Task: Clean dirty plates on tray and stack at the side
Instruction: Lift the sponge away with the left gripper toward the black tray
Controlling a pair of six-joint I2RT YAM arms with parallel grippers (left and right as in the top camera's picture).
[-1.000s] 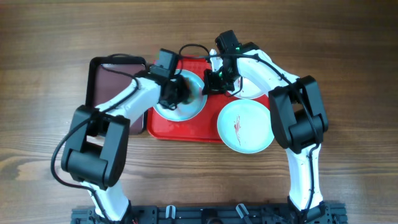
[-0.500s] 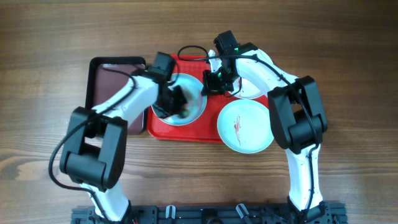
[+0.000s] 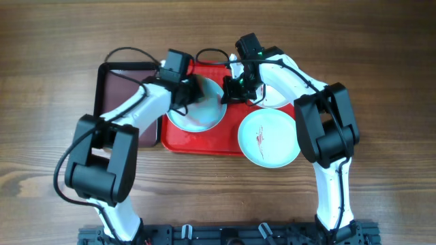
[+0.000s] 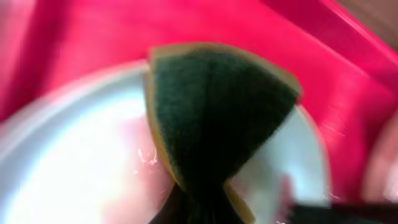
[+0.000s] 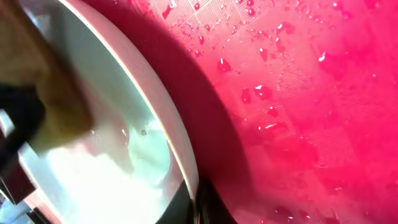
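A pale blue plate (image 3: 199, 114) lies on the left half of the red tray (image 3: 204, 145). My left gripper (image 3: 189, 94) is shut on a dark green and yellow sponge (image 4: 214, 112) and presses it on the plate's upper part. My right gripper (image 3: 231, 88) is shut on the plate's right rim (image 5: 180, 155) and holds it. A white plate (image 3: 276, 95) lies at the tray's back right, mostly under the right arm. A second pale blue plate (image 3: 269, 138) with a reddish smear lies at the tray's right front corner.
A dark maroon tray (image 3: 119, 95) with a black rim stands left of the red tray, under my left arm. The red tray's floor (image 5: 311, 93) is wet with droplets. Bare wooden table lies around.
My left gripper has moved the sponge from the plate's middle up to its back left part. My right gripper has stayed on the rim.
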